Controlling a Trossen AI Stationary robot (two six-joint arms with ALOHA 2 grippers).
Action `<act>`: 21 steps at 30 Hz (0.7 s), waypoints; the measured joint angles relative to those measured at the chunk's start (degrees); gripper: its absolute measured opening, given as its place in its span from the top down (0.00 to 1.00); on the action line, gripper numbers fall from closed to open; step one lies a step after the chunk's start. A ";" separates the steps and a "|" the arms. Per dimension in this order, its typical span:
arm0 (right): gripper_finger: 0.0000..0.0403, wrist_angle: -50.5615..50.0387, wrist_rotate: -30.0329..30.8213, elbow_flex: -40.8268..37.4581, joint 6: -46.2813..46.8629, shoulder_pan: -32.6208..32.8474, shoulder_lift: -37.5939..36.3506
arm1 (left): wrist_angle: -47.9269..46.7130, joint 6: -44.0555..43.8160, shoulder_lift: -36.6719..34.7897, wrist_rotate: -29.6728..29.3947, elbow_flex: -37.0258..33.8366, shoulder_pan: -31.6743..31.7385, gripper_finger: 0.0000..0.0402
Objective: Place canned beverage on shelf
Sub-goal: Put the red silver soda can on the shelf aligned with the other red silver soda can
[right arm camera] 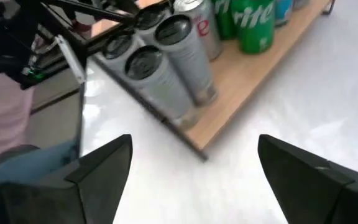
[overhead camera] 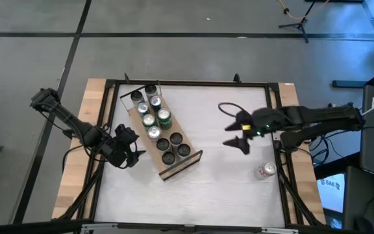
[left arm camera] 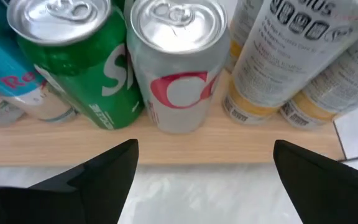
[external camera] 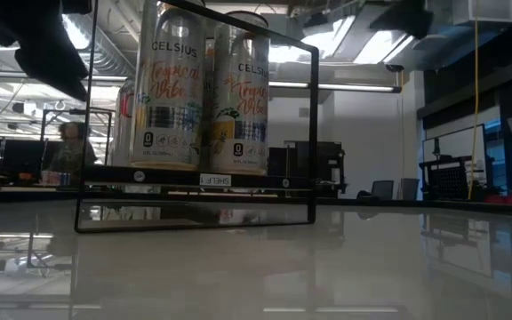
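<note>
The light-wood shelf (overhead camera: 139,120) lies slantwise on the white table, left of centre, with several cans standing on it in two rows. My left gripper (overhead camera: 132,147) is open and empty at the shelf's left long side, facing a green can (left arm camera: 79,68) and a silver-and-red can (left arm camera: 179,68). My right gripper (overhead camera: 236,134) is open and empty over the table to the right of the shelf (right arm camera: 253,74). A loose silver can (overhead camera: 265,170) stands upright on the table near the right edge.
A black wire frame (external camera: 314,133) stands at the shelf's far end, around tall Celsius cans (external camera: 172,89). A black metal frame (overhead camera: 187,83) borders the table. Bare white tabletop lies between the shelf and the loose can. A person shows in the room beyond (external camera: 69,151).
</note>
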 joint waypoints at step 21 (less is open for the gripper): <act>0.15 -42.27 0.26 6.67 30.41 19.54 -2.49 | 5.46 -0.09 0.00 -1.85 0.00 0.07 0.10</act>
